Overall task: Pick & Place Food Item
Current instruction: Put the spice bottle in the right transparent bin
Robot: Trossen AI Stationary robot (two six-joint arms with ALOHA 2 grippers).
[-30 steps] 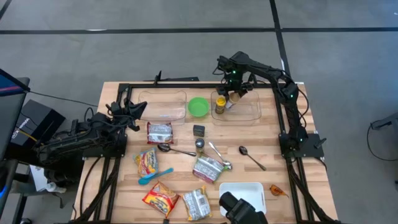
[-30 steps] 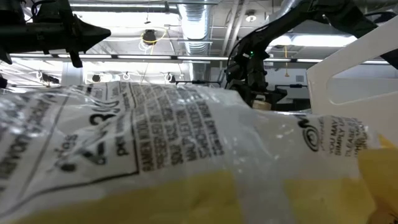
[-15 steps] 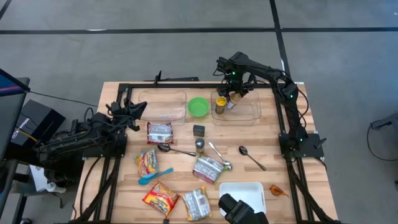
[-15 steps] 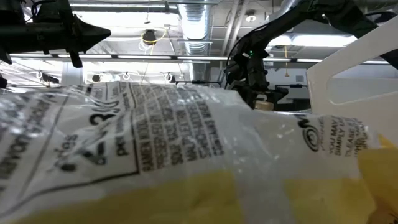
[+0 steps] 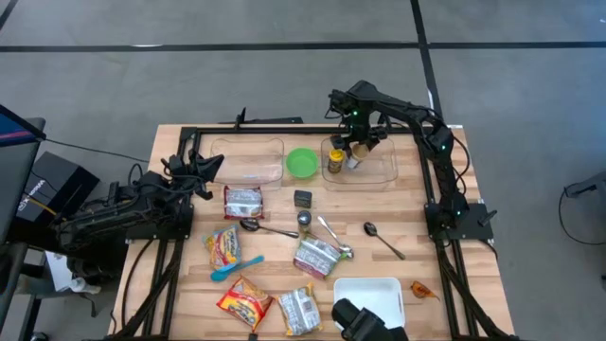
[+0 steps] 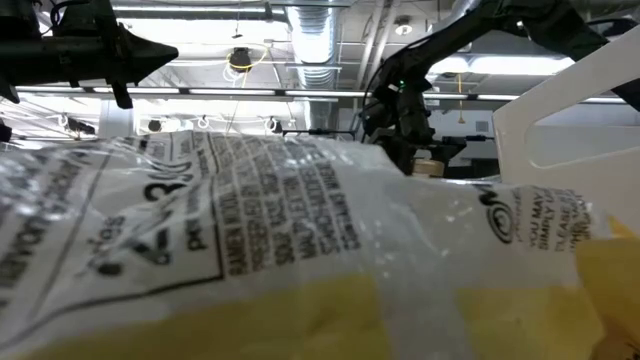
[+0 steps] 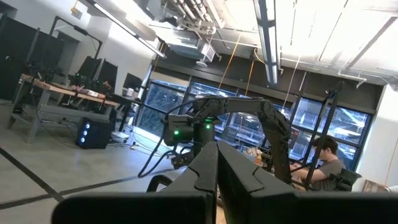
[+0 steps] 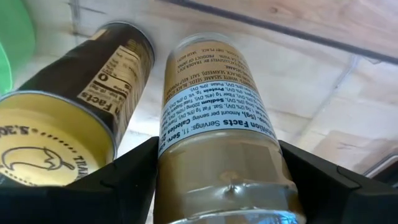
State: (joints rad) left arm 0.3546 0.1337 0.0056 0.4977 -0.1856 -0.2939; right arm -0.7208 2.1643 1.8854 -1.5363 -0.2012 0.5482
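My right gripper hangs over the right clear container at the table's far side, shut on a clear spice jar with tan contents and a white label. A dark jar with a yellow lid stands in the same container, right beside the held jar. In the low view a plastic packet in front of the camera hides most of the table; the right gripper shows above it. My left gripper waits shut at the table's left edge, touching nothing. My right gripper pinches the spice jar's round sides between its two fingers, near the jar's clear cap end. The fingers come steeply from above, lying along the jar, which points down into the container. Whether its lower end rests on the container floor I cannot tell.
A green bowl and a second clear container stand left of the right container. Several snack packets, spoons, a small shaker and a white tray lie on the near half of the table.
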